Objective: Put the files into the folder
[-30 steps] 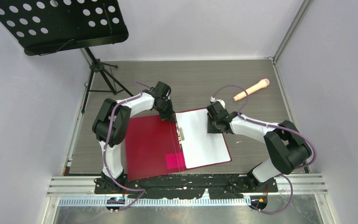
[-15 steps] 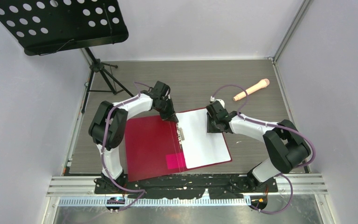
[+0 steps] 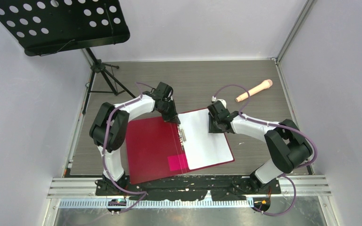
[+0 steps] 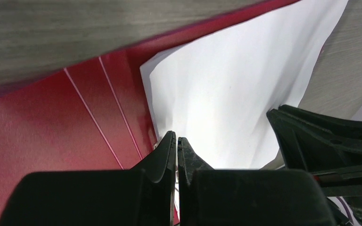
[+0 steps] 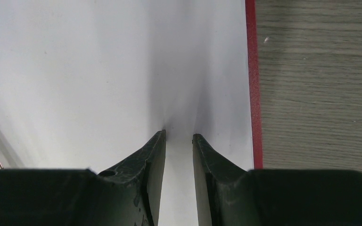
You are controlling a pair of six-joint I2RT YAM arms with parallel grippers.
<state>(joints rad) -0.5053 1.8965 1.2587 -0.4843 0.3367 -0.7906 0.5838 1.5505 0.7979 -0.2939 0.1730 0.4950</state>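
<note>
Surface [image 3: 245, 75] of grey wood grain carries your flat glossy dark-red folder [image 3: 148, 146], lying open, with the thin stack of plain white paper files [image 3: 205, 141] on its right half. Your left gripper [image 4: 176, 137] is closed at their far-left corner by the spine. Your right gripper [image 5: 179, 135] rests its tips on them, jaws narrowly apart.

The left arm [image 3: 107, 129] swung its elbow slightly outward, to the left. The right gripper [image 3: 215, 126] edged a little leftward and farther across the files [image 3: 206, 143], its elbow following.
</note>
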